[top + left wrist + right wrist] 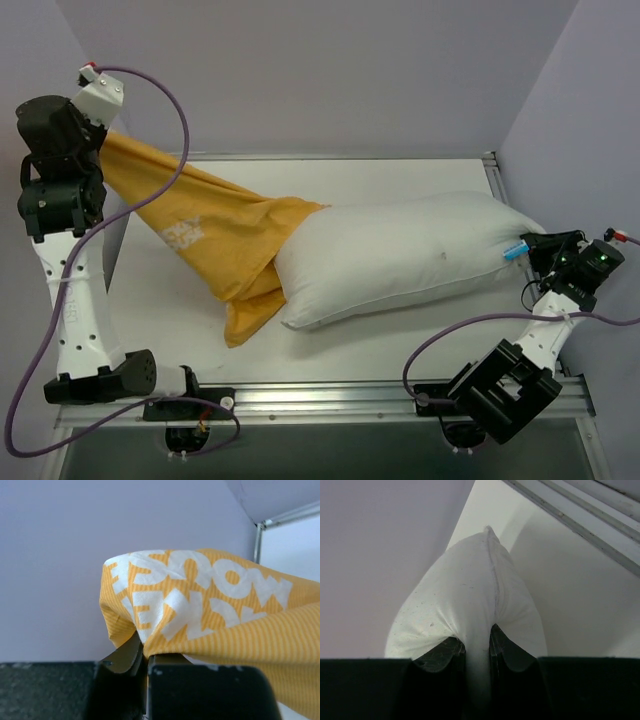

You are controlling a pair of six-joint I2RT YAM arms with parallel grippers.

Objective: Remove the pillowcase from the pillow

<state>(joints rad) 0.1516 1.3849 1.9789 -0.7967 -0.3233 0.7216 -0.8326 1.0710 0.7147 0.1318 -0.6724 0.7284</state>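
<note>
While the left gripper point(142, 655) is clenched on the raised end of the pillowcase point(200, 215) at far left, the right gripper point(477, 647) pinches a corner of the pillow point(400, 250), holding that corner above the worktop point(400, 180). Stripping looks nearly done, with only the pillow's left end inside. The next move calls for pulling the two further apart.

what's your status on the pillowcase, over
Left pincer shut on pillowcase, raised far left. Right pincer shut on pillow corner. Pillow mostly out, one end inside. Nothing in the way.
</note>
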